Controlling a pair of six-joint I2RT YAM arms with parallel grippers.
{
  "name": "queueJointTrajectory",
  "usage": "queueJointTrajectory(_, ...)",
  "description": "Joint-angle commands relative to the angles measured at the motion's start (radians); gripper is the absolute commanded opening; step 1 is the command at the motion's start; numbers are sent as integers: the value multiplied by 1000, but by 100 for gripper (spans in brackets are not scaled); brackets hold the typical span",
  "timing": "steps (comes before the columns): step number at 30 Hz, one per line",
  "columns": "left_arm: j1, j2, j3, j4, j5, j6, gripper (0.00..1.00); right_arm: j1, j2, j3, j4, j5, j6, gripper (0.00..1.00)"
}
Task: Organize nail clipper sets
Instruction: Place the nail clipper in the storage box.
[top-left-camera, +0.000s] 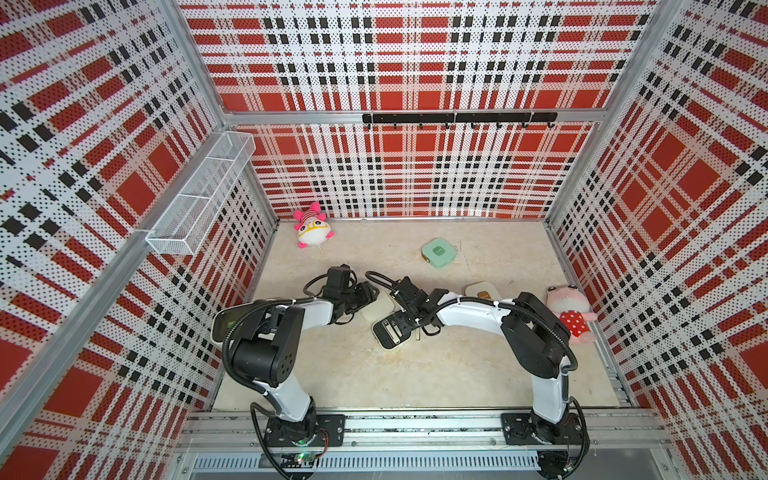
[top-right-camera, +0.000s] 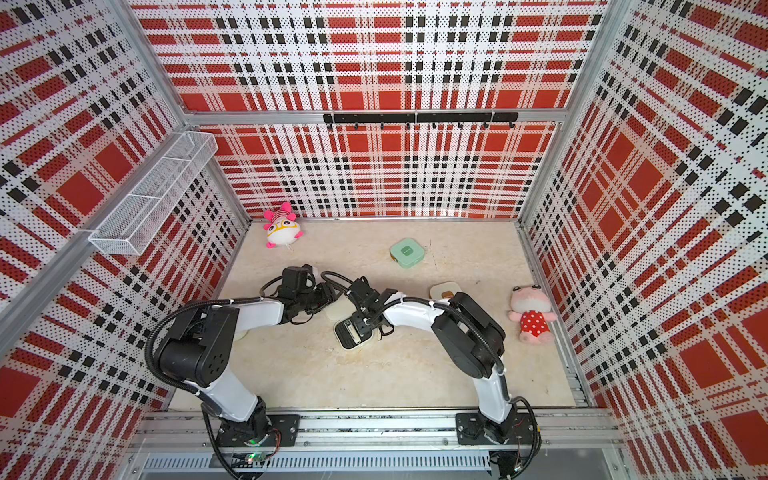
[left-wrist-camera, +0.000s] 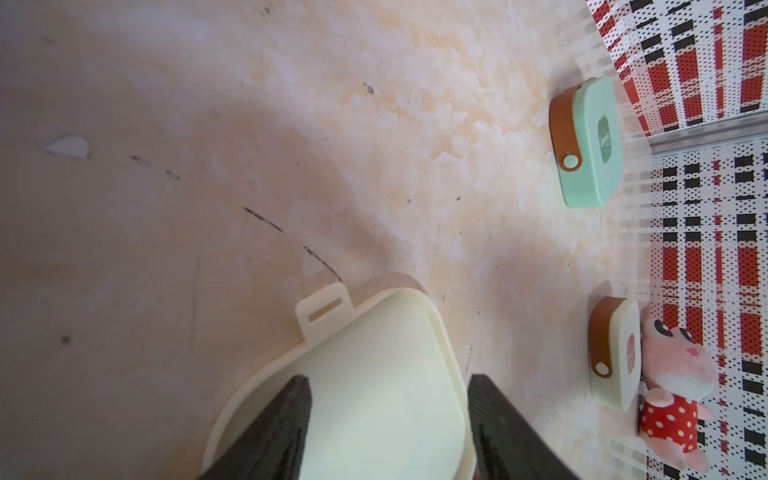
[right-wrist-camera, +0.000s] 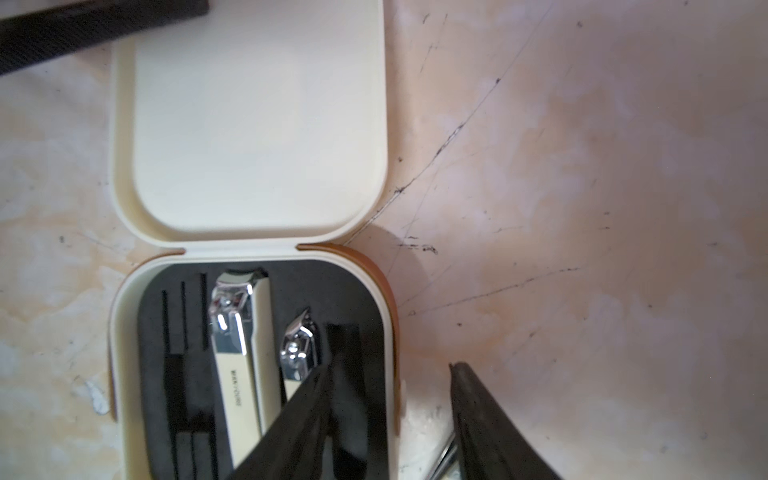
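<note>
An open cream case lies mid-table, its lid (right-wrist-camera: 257, 124) flat beside its black tray, whose rim (right-wrist-camera: 124, 316) is cream. A large clipper (right-wrist-camera: 239, 353) and a small one (right-wrist-camera: 297, 345) sit in the tray. My left gripper (left-wrist-camera: 388, 380) is open at the lid's corner (left-wrist-camera: 374, 374), one finger inside and one outside. My right gripper (right-wrist-camera: 390, 368) is open, straddling the tray's side wall. A thin silver tool (right-wrist-camera: 444, 457) lies on the table by its outer finger. A shut mint case (top-left-camera: 439, 252) sits further back. A shut cream case (top-left-camera: 482, 289) sits at the right.
A pink-and-white plush (top-left-camera: 312, 226) lies at the back left, and a pink plush in a red dotted dress (top-left-camera: 571, 311) by the right wall. A wire basket (top-left-camera: 203, 195) hangs on the left wall. A cream box (top-right-camera: 243, 333) shows partly under my left arm.
</note>
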Motion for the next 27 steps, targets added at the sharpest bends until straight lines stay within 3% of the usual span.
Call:
queueJointTrajectory(1, -7, 8, 19, -21, -8, 16, 65, 0, -42, 14, 13, -30, -8, 52)
queueJointTrajectory(27, -43, 11, 19, -20, -13, 15, 65, 1, 12, -27, 31, -28, 1, 48)
